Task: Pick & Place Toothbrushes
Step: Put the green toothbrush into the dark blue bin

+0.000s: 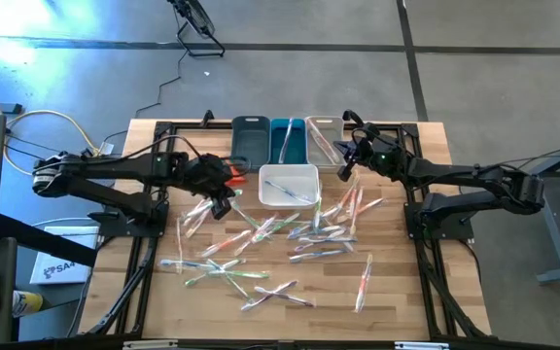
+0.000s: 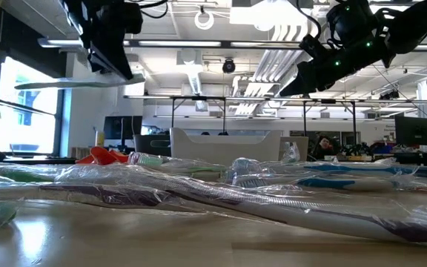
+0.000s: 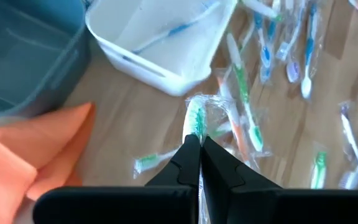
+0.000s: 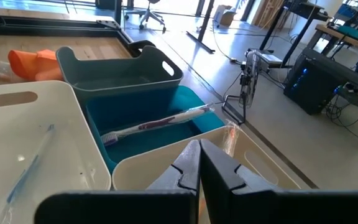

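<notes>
Many wrapped toothbrushes [image 1: 280, 238] lie scattered on the wooden table. My left gripper [image 1: 224, 201] hangs above them near the white bin [image 1: 266, 198], shut on a green wrapped toothbrush [image 2: 65, 84]. My right gripper [image 4: 199, 146] is shut and hovers over the beige bin [image 4: 260, 165] at the back. The end of an orange wrapped toothbrush [image 4: 230, 135] shows just beside its fingertips; I cannot tell whether they touch. A purple toothbrush [image 4: 160, 122] lies in the teal bin [image 4: 129, 112], and a blue one [image 3: 166, 32] in the white bin. My left gripper pinches the green toothbrush between its two fingers, just behind the bristle head [image 3: 196, 119], through the clear wrapper. The fingers slant down and meet it at a wide angle. The handle runs back under the gripper, hidden in the wrist view. It hangs level, clear of the table.
Three bins stand in a row at the far edge: dark grey [image 1: 251, 141], teal [image 1: 287, 143] and beige [image 1: 325, 126], with the white bin in front of them. An orange folded cloth [image 3: 36, 149] lies left of the white bin, below my left gripper.
</notes>
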Motion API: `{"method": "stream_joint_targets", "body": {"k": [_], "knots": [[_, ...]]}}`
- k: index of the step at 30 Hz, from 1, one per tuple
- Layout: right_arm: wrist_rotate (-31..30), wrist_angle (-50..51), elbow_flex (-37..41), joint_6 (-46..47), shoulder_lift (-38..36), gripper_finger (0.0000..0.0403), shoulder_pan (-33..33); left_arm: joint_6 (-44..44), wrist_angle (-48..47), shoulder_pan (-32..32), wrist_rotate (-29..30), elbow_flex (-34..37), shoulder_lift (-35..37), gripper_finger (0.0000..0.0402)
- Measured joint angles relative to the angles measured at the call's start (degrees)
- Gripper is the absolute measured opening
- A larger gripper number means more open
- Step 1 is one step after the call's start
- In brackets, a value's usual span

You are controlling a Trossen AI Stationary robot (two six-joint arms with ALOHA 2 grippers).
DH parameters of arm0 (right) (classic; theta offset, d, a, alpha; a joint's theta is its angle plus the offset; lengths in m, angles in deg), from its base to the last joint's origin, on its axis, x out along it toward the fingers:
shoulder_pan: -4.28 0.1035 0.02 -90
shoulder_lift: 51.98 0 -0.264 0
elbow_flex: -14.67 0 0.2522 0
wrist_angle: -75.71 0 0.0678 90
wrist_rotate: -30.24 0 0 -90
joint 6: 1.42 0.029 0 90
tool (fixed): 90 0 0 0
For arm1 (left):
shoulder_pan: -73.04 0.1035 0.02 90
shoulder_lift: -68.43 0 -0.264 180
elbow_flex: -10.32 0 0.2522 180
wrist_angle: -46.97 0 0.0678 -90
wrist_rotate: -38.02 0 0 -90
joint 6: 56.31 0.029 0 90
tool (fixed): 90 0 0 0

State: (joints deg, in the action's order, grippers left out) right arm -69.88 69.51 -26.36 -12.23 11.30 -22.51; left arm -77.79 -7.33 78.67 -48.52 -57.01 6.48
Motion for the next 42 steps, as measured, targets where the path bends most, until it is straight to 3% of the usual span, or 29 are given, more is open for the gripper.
{"method": "stream_joint_targets", "body": {"k": [7, 17, 25, 30, 42], "knots": [[0.00, -0.01, 0.00, 0.00, 0.01, 0.0003, 0.00, 0.22, 0.44, 0.44, 4.92, -2.27, 0.00, 0.0000], [0.00, 0.01, 0.00, -0.02, 0.01, 0.0003, 0.00, 4.21, 8.17, 11.24, 5.68, -2.68, -0.24, 0.0000], [0.01, 0.01, 0.00, -0.02, 0.01, 0.0003, 0.00, 9.71, 14.88, 20.39, 4.33, -2.68, -0.42, 0.0000], [0.00, 0.01, 0.00, -0.02, -0.01, 0.0003, 0.00, 13.52, 24.87, 24.13, 4.13, -2.67, -2.27, 0.0000], [-0.16, 0.05, 0.00, 0.00, 0.00, 0.0002, 0.02, 14.84, 39.66, 31.84, -4.00, -2.66, -12.69, 0.0000]]}}
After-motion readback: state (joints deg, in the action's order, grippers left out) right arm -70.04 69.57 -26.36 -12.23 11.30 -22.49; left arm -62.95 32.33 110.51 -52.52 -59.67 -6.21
